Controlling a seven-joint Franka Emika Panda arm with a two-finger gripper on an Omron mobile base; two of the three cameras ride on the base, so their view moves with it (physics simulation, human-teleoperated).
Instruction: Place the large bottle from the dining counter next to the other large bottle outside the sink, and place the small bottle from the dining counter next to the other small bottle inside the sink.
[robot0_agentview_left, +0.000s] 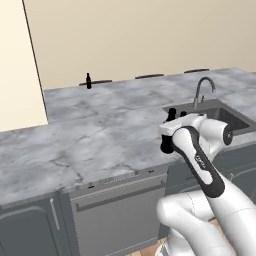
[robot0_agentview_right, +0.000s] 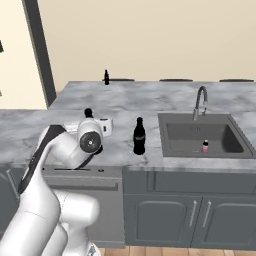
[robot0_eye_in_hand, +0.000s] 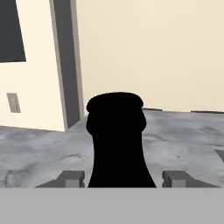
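A large black bottle (robot0_eye_in_hand: 116, 140) stands upright between my fingertips (robot0_eye_in_hand: 72, 178), and my gripper (robot0_eye_in_hand: 123, 178) is shut on it. Its cap (robot0_agentview_left: 171, 111) pokes up above the gripper (robot0_agentview_left: 171, 124) near the counter's front edge, left of the sink (robot0_agentview_left: 235, 116). From the right, that cap (robot0_agentview_right: 88, 112) shows behind my wrist, with the gripper (robot0_agentview_right: 97, 124) beside it. The other large bottle (robot0_agentview_right: 139, 136) stands on the counter just left of the sink (robot0_agentview_right: 175, 131). A small pink bottle (robot0_agentview_right: 205, 146) sits inside the basin. A small dark bottle (robot0_agentview_right: 106, 76) stands at the far edge of the dining counter (robot0_agentview_right: 150, 92).
A gooseneck faucet (robot0_agentview_right: 200, 102) rises behind the sink. Dark chair backs (robot0_agentview_left: 149, 76) line the dining counter's far edge. A dishwasher front (robot0_agentview_left: 117, 210) and grey cabinet doors (robot0_agentview_right: 200, 212) sit below the counter. A dark door frame (robot0_agentview_right: 42, 50) stands at the left.
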